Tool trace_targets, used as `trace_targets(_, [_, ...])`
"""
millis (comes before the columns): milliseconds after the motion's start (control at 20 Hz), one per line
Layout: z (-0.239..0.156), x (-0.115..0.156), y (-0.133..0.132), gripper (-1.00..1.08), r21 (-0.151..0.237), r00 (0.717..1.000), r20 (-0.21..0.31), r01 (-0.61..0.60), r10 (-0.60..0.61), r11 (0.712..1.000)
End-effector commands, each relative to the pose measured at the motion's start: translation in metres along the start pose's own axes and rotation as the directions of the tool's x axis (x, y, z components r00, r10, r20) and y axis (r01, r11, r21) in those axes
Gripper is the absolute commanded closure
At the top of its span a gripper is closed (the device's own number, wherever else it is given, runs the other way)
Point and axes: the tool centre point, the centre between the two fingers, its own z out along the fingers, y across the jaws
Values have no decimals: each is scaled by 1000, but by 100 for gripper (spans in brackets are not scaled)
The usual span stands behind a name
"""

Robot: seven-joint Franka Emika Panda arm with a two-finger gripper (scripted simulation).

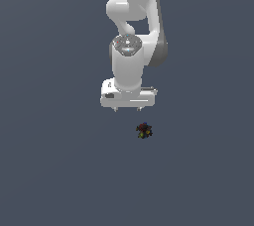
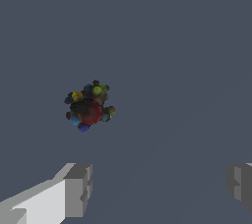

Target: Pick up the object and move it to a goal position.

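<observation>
The object is a tiny dark lump with red, green and yellow-orange specks, lying on the grey floor. In the wrist view it also shows blue specks. My white gripper hangs above the floor, a short way from the object and toward the exterior view's left of it. Its two fingers stand wide apart with nothing between them, so the gripper is open and empty. The object lies clear of both fingertips, not between them.
A plain dark grey floor fills both views. The white arm rises behind the gripper toward the top of the exterior view. No other objects or markers show.
</observation>
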Motion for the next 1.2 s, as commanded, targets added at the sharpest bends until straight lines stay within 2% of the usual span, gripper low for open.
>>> trace_targets(0, [0, 0, 0, -92, 0, 1000, 0, 0, 0, 1000])
trace_targets(450, [10, 2, 17, -92, -27, 1000, 13, -13, 13, 1000])
trace_targets(800, [11, 3, 15, -92, -26, 999, 12, -31, 31, 999])
trace_targets(1150, [16, 5, 8, -92, -23, 994, 9, -108, 108, 994])
